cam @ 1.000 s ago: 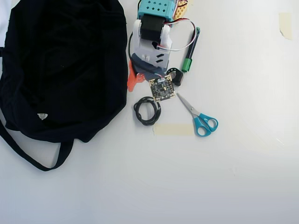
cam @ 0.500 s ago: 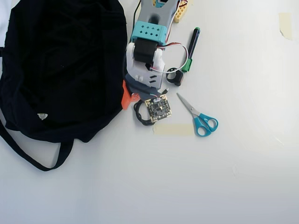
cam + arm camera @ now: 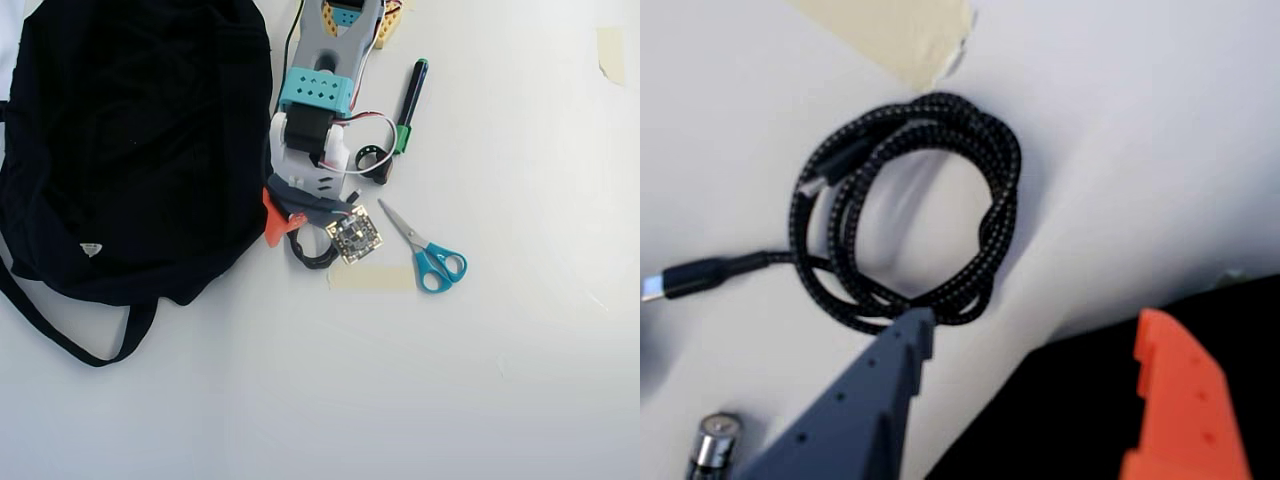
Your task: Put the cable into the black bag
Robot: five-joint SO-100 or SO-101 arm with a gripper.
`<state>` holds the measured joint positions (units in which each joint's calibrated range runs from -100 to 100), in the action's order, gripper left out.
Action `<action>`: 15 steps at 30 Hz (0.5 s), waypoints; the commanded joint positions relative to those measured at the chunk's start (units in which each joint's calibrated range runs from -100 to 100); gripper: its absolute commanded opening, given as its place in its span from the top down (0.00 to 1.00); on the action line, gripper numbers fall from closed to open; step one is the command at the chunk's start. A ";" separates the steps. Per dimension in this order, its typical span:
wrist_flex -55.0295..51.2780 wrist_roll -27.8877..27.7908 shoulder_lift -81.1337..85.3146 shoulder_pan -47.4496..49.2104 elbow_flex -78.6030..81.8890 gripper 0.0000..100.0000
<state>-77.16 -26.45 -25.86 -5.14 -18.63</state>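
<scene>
In the wrist view the gripper (image 3: 1030,335) stands wide apart, holding nothing, its grey finger (image 3: 855,405) at 7 o'clock and its orange finger (image 3: 1180,400) at 5 o'clock. The braided black cable (image 3: 985,175) lies coiled on the white table (image 3: 1140,120) just beyond the grey tip. In the overhead view the coil sits at 3 o'clock of the black bag (image 3: 130,150), beside its edge, with blue-handled scissors (image 3: 435,262) farther toward 3 o'clock.
</scene>
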 commanded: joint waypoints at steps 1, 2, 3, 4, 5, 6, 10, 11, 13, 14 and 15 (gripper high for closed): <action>0.41 -1.29 -0.36 0.66 -2.93 0.73; 0.67 -1.56 -0.61 0.66 -2.93 0.73; 0.84 -1.61 -0.78 0.66 -3.02 0.73; 0.84 -1.61 -0.94 0.73 -3.02 0.73; 0.84 -1.66 -1.19 0.73 -3.38 0.73; 0.84 -1.92 -1.52 0.81 -3.56 0.73; 0.84 -2.29 -3.27 0.88 -5.54 0.71; 0.76 -2.29 -3.85 1.03 -6.26 0.69; 0.76 -2.29 -5.18 1.03 -7.33 0.63; 0.59 -2.24 -5.84 1.03 -7.96 0.60; 0.41 -2.24 -6.50 1.03 -8.50 0.58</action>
<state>-77.16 -28.35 -32.17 -5.00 -22.56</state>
